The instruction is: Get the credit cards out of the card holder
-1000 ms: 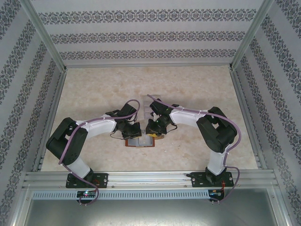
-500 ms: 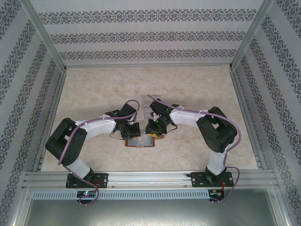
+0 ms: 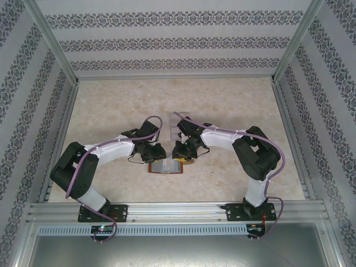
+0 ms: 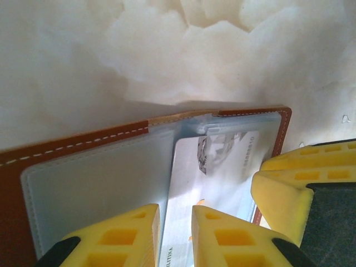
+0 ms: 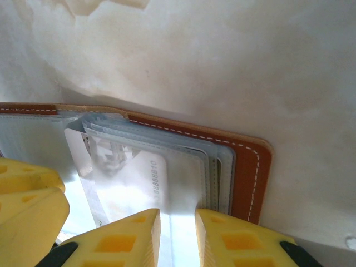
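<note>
The card holder (image 3: 166, 168) lies open on the table, brown leather outside (image 4: 83, 143) with grey-blue pockets inside. A pale credit card (image 4: 222, 167) with faint print and a number sticks partly out of the right-hand pocket (image 5: 133, 178). My left gripper (image 3: 156, 156) hovers low over the wallet's middle fold, its yellow jaws (image 4: 175, 236) a narrow gap apart over the card's left edge, holding nothing. My right gripper (image 3: 179, 158) stands over the right half, jaws (image 5: 178, 239) slightly apart above the pockets. Each gripper's finger shows in the other's wrist view (image 4: 289, 189) (image 5: 28, 194).
A clear slotted rack (image 3: 171, 131) stands just behind the two grippers. The pale marble tabletop (image 3: 233, 105) stretches out behind and to both sides, with aluminium rails (image 3: 167, 210) along the near edge and patterned walls around.
My left gripper's jaws have parted slightly, and the left arm's elbow has dropped and stretched out to the left. The right arm and the wallet have stayed put.
</note>
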